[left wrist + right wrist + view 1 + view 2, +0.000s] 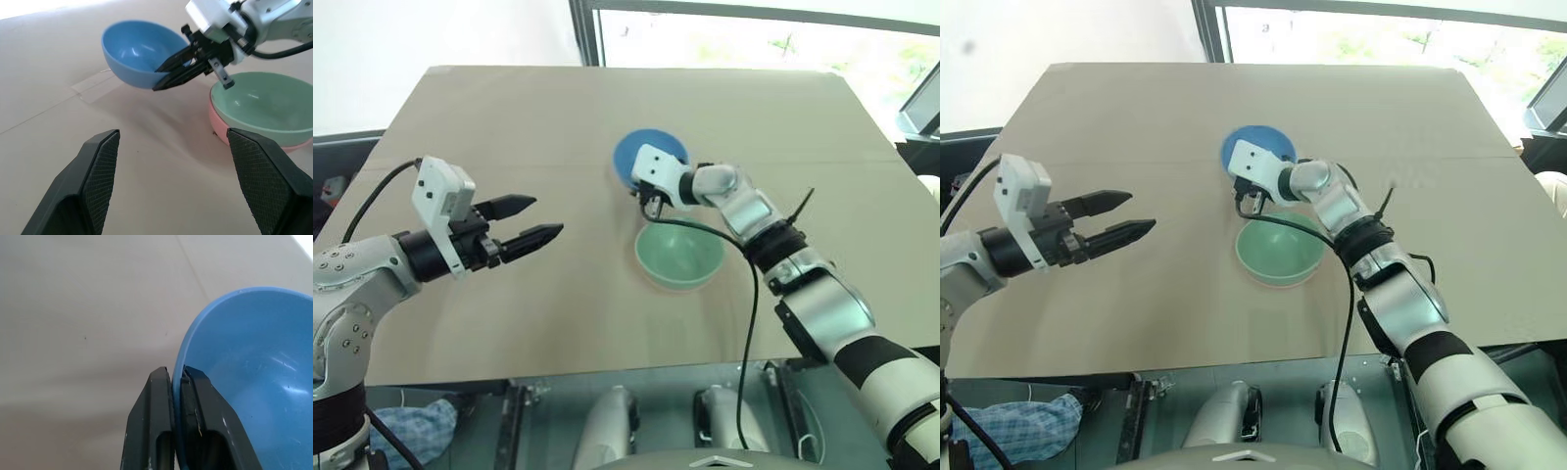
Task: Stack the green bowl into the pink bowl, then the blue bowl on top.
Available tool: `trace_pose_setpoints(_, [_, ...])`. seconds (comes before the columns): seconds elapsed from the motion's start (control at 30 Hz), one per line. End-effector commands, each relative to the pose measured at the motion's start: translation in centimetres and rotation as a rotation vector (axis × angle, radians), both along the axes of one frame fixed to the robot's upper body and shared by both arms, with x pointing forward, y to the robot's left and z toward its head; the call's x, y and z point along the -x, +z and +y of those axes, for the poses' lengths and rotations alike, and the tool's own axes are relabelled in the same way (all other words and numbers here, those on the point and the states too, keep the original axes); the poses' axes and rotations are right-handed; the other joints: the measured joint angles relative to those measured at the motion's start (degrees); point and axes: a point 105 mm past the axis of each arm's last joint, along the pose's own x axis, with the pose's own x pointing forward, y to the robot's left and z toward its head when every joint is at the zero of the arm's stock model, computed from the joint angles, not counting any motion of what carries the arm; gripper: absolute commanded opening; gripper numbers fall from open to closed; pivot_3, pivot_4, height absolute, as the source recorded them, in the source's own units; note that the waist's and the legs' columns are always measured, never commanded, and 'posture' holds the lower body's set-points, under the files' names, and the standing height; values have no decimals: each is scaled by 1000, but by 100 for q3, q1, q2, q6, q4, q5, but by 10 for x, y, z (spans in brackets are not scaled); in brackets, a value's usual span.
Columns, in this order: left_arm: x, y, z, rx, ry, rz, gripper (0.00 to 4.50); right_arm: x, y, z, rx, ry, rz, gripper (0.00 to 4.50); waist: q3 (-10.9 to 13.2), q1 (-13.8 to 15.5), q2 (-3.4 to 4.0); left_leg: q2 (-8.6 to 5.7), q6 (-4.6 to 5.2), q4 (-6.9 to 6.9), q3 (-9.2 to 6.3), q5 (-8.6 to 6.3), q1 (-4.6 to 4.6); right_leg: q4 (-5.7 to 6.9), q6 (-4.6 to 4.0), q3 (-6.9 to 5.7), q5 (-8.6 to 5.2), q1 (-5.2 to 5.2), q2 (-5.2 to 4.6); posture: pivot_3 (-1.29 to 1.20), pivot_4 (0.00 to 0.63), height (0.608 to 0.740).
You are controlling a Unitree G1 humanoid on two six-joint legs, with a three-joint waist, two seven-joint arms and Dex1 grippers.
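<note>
At the middle of the worktop (509,117), the right hand (177,377) is clamped on the rim of the blue bowl (636,152): one black finger lies against the outer wall and the other against the inner wall, with the thin blue edge pinched between them. In the left wrist view the blue bowl (139,51) hangs tilted from this grip, its base off the surface and a shadow beneath it. The right forearm reaches in from the robot's right side, passing by the far-right edge of the stacked bowls.

Just beside the blue bowl, on the side nearer the robot, sits the green bowl (680,257). It is nested upright inside the pink bowl (220,128), of which a salmon band shows below the green rim. The blue bowl and the nested pair are close together; whether they touch cannot be told.

Well apart, over the left half of the worktop, the left hand (530,223) hovers with its two black fingers spread wide and nothing between them. It points toward the bowls.

A strip of clear tape (95,88) lies flat on the tan surface near the blue bowl. Beyond the far edge stands a window frame (587,29).
</note>
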Motion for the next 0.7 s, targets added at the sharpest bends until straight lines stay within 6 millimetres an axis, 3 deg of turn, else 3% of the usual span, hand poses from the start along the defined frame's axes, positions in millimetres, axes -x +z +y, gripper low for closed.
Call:
trace_pose_setpoints(0.03, [3, 11, -1, -37, -75, -39, 3703, 35, 60, -5, -64, 98, -101, 48, -1, 1, -2, 0, 0, -1, -1, 0, 0, 0, 0, -2, 0, 0, 0, 0, 150, 740])
trace_pose_setpoints(0.17, [-7, 13, 3, -94, -130, -44, 3703, 68, 78, -22, -90, 134, -50, 48, -2, 31, -2, 5, -1, -2, -2, 1, 1, 4, -1, -15, 0, 1, 0, 0, 150, 740])
trace_pose_setpoints(0.4, [-41, 21, -11, -99, -281, -84, 3703, 116, 71, -36, -193, 193, 284, 48, -7, 168, -10, 4, 1, 6, 37, 1, 3, 15, -1, -12, 0, 3, 2, 0, 150, 740])
trace_pose_setpoints(0.7, [-66, 25, -28, -151, -450, -94, 3703, 133, 60, -42, -183, 174, 379, 48, -8, 154, -13, -3, 9, 7, 40, -2, -8, 7, -1, -15, 0, 0, 0, 0, 150, 740])
